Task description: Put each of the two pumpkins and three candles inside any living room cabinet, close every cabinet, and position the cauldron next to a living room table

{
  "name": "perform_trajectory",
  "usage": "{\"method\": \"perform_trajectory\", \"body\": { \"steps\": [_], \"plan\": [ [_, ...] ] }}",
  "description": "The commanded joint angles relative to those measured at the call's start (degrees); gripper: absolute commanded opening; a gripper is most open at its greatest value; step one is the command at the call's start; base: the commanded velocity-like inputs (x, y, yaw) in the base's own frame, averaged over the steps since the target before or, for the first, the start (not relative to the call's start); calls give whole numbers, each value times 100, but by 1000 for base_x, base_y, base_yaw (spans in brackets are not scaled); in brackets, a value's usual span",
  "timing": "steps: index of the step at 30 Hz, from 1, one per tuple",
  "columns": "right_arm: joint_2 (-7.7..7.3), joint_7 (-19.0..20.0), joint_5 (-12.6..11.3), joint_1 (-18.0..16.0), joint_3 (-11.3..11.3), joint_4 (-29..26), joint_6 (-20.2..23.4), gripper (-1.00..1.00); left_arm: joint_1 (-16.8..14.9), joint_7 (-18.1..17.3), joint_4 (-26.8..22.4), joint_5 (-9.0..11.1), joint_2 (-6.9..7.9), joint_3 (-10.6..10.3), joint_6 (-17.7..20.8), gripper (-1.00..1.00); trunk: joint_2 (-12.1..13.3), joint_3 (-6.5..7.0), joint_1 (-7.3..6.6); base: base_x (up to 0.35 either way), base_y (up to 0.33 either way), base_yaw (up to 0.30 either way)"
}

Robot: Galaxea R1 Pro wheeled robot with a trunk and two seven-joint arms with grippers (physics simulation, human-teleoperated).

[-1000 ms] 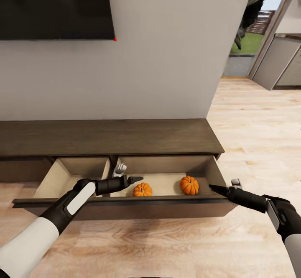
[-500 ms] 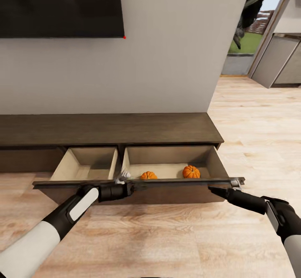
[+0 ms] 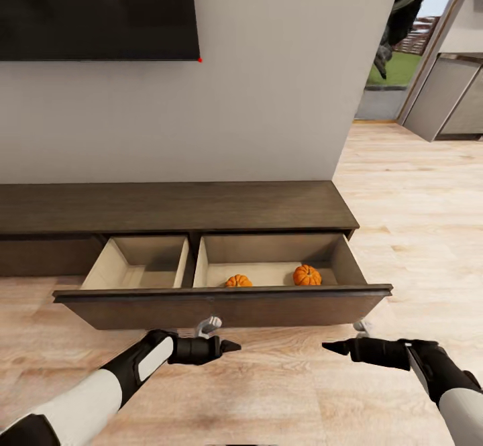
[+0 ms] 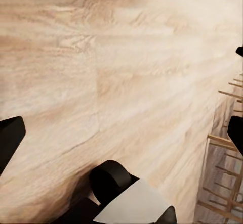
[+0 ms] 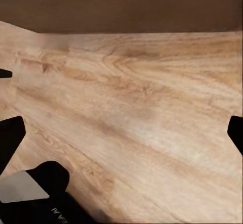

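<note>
Grippers first: the left gripper (image 3: 225, 347) hangs low over the floor in front of the drawer, its dark pointed fingers drawn to a tip in the head view, though the left wrist view shows black fingertips (image 4: 10, 138) at opposite edges with bare floor between, so it stands wide and empty. The right gripper (image 3: 335, 347) mirrors it, pointing inward, and the right wrist view likewise shows its black fingertips (image 5: 11, 135) far apart with nothing held. Both arms have glossy white shells and black joints. Beneath them lies the floor (image 3: 282, 392) of pale, grained wood planks. Just beyond stands the cabinet (image 3: 174, 208), a long low unit of matte dark-brown wood, with its drawer (image 3: 221, 302) pulled out and showing two smooth beige compartments. Two pumpkins, ribbed and bright orange, sit in the right-hand compartment: one (image 3: 238, 281) left of its middle, the other (image 3: 307, 275) further right, apart from each other. Half a second ago both grippers were up at the drawer's front edge; now they have dropped below and clear of it, while the drawer and pumpkins lie unchanged. Above, a black screen (image 3: 94, 10) hangs on the plain grey wall (image 3: 282, 77).
</note>
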Motion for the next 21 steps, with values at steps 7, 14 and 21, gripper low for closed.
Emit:
{"method": "perform_trajectory", "body": {
  "steps": [7, 14, 21],
  "plan": [
    [462, -2312, 83, 9, 1, 1457, -2241, 100, 7, 220, 1949, 3, -710, -846, -2674, 100, 0, 0, 0, 0, 0, 0],
    [906, -3965, 122, 9, 1, 1977, -3593, 100, 44, 1142, 2259, 30, -853, -875, -3456, 100, 0, 0, 0, 0, 0, 0],
    [1446, -5832, 1023, 42, 27, 2106, -4315, 100, 103, 2067, 2294, 40, -957, -876, -4119, 100, 0, 0, 0, 0, 0, 0]
  ]
}}
